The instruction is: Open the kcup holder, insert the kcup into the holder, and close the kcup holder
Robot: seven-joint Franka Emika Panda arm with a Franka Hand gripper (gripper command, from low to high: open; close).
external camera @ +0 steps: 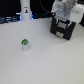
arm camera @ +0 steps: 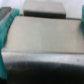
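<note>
The kcup (external camera: 24, 45), a tiny whitish cup with a green top, stands alone on the white table toward the exterior view's left. The kcup holder (external camera: 64, 30), a black boxy machine with light grey panels, sits at the exterior view's right. My gripper (external camera: 60, 18) is right on top of it, far from the kcup. In the wrist view a grey part of the kcup holder (arm camera: 42, 37) fills the picture, and my teal fingers (arm camera: 5, 30) stand wide apart at either side of it. The gripper (arm camera: 44, 31) is open and holds nothing.
A tall white bottle-like post (external camera: 25, 10) stands at the back toward the exterior view's left, against a dark background. The white table (external camera: 45, 65) stretches toward the front.
</note>
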